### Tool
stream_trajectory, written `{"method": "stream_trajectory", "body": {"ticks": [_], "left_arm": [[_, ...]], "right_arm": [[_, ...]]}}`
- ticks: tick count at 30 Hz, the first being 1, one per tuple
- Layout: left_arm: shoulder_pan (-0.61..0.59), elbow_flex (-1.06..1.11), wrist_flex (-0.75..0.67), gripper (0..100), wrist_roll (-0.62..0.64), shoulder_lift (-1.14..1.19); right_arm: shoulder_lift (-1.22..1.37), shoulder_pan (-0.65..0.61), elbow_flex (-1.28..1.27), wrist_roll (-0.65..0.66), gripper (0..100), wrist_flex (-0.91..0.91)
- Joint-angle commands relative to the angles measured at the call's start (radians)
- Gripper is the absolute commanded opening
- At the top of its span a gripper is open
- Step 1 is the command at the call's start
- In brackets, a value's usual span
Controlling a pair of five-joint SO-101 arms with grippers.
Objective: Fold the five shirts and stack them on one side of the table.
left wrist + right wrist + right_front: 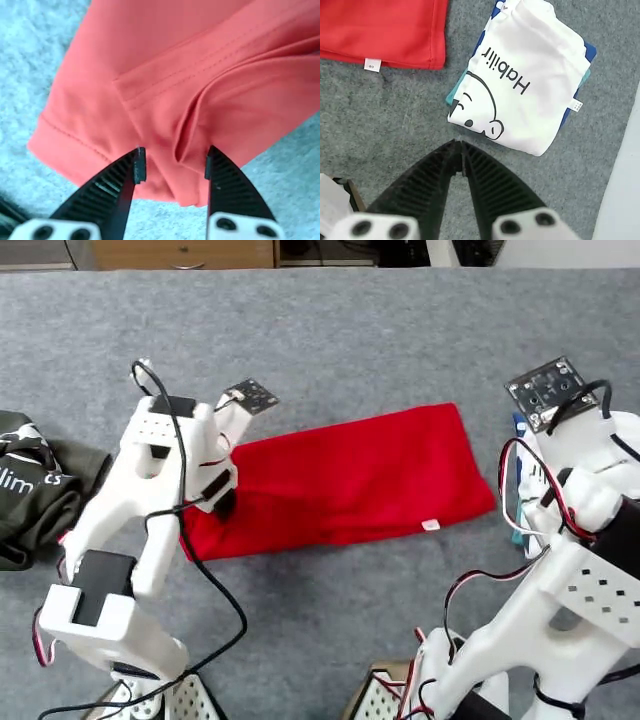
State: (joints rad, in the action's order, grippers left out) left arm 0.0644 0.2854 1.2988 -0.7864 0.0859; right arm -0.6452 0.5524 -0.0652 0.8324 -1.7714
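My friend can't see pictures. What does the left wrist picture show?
An open black gripper points at a wrinkly fold near the corner of a red shirt. The shirt lies on a fuzzy grey table.

Just beyond my right jaws lies a folded white shirt (pixel 520 85) with one black word printed across it; its small side tag (pixel 577 105) is too tiny to read. The red shirt (pixel 380 30) beside it bears a white hem label (pixel 372 64), illegible. Well apart from my left jaws, a dark shirt (pixel 35 480) shows part of some white lettering.
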Motion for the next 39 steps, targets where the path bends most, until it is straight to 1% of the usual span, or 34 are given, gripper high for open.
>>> {"method": "stream_trajectory", "body": {"ticks": [1, 5, 10, 12, 18, 22, 25, 32, 36, 39], "left_arm": [[-0.037, -0.038, -0.009, 20, -0.051, -0.007], [-0.032, -0.040, -0.015, 20, -0.063, -0.005], [-0.034, 0.000, -0.161, 20, -0.055, 0.005], [-0.035, 0.003, -0.192, 20, -0.055, 0.022], [-0.038, -0.051, -0.193, 20, -0.043, 0.028], [-0.032, -0.078, -0.192, 15, -0.020, 0.028], [-0.023, -0.107, -0.127, 13, -0.023, 0.028], [0.037, -0.269, 0.153, 13, -0.014, 0.028], [0.106, -0.311, 0.235, 13, 0.083, 0.028], [0.203, -0.307, 0.270, 13, 0.146, 0.028]], "right_arm": [[-0.008, 0.010, 0.001, 0.009, 0.5, -0.011], [-0.008, 0.010, 0.001, 0.009, 0.5, -0.011], [-0.012, 0.013, 0.002, 0.009, 0.5, -0.011], [-0.012, 0.015, 0.004, 0.009, 0.5, -0.011], [-0.012, 0.010, 0.005, 0.009, 0.5, -0.011], [-0.010, 0.010, 0.005, 0.009, 0.5, -0.011], [-0.010, 0.010, 0.001, 0.009, 0.5, -0.011], [-0.008, 0.008, 0.001, 0.009, 0.5, -0.011], [-0.008, 0.008, 0.001, 0.009, 0.5, -0.011], [-0.008, 0.008, 0.001, 0.008, 0.5, -0.011]]}}
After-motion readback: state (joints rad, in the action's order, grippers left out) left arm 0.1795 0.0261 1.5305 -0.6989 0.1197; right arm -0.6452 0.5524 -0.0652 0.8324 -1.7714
